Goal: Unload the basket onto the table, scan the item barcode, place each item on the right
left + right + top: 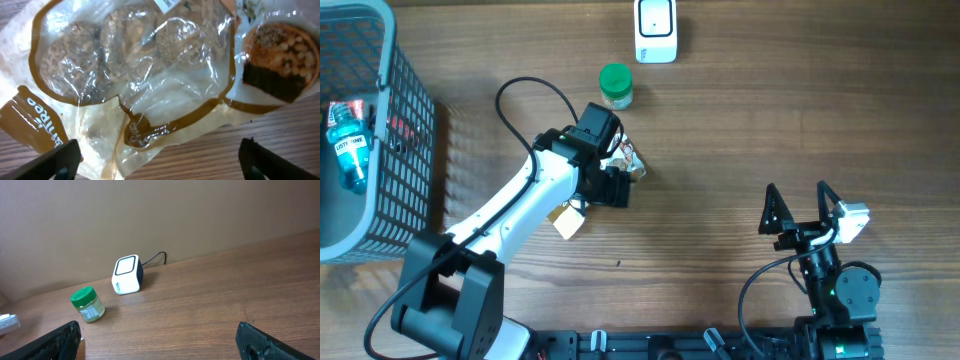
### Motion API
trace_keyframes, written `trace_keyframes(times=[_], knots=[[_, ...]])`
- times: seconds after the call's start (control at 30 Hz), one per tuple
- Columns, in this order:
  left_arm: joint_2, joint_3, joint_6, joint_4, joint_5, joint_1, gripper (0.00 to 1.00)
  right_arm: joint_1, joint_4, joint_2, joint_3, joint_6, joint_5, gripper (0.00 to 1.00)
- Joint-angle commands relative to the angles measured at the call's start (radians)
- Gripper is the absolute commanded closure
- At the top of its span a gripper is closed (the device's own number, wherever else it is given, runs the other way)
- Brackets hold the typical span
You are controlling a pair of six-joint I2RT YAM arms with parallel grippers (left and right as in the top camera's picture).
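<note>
Wooden surface (770, 110): from overhead, all the things are seen to be carried on it.
Left tool (616, 182): it is held low over the snack packet (633, 160), which lies on the surface just beneath and ahead of it.
Scanner (655, 30): a white box is stood well beyond the left tool, apart from the packet; a green-lidded jar (615, 85) is set between.
Basket (410, 110): it is placed far out to the left tool's side; a blue bottle (348, 150) is lain inside, its label too small to be read.
Right tool (798, 212): its jaws are spread and nothing is held.
Left wrist, grip: the fingers (55, 162) are spread wide, not closed on the clear, brown-trimmed film.
Left wrist, writing: "uRee" is partly made out on a brown tab (37, 125); a white sticker (167, 4) is cut off; no barcode is shown.
Right wrist: scanner and jar are seen ahead; nothing is legible.
Progress: the packet is judged not to be presented at the scanner; that step appears left.
</note>
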Motion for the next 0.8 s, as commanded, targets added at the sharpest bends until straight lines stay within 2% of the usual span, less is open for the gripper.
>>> trace_keyframes(times=[0.0, 0.23, 0.4, 0.53, 0.7, 0.77], knots=[[-0.064, 0.043, -0.005, -0.059, 0.024, -0.021, 0.0, 0.003, 0.003, -0.008, -0.001, -0.017, 0.013, 0.0], [-0.283, 0.291, -0.002, -0.197, 0.019, -0.044, 0.0, 0.003, 0.003, -0.008, -0.001, -0.017, 0.013, 0.0], [-0.42, 0.475, -0.006, -0.218, -0.077, 0.046, 0.0, 0.003, 0.003, -0.008, -0.001, -0.017, 0.013, 0.0], [-0.486, 0.591, -0.005, -0.235, -0.087, 0.253, 0.0, 0.003, 0.003, -0.008, -0.001, -0.017, 0.013, 0.0], [-0.503, 0.629, -0.005, -0.257, -0.08, 0.643, 0.0, 0.003, 0.003, -0.008, -0.001, -0.017, 0.013, 0.0], [-0.492, 0.629, -0.006, -0.282, -0.033, 0.777, 0.0, 0.003, 0.003, -0.008, -0.001, -0.017, 0.013, 0.0]])
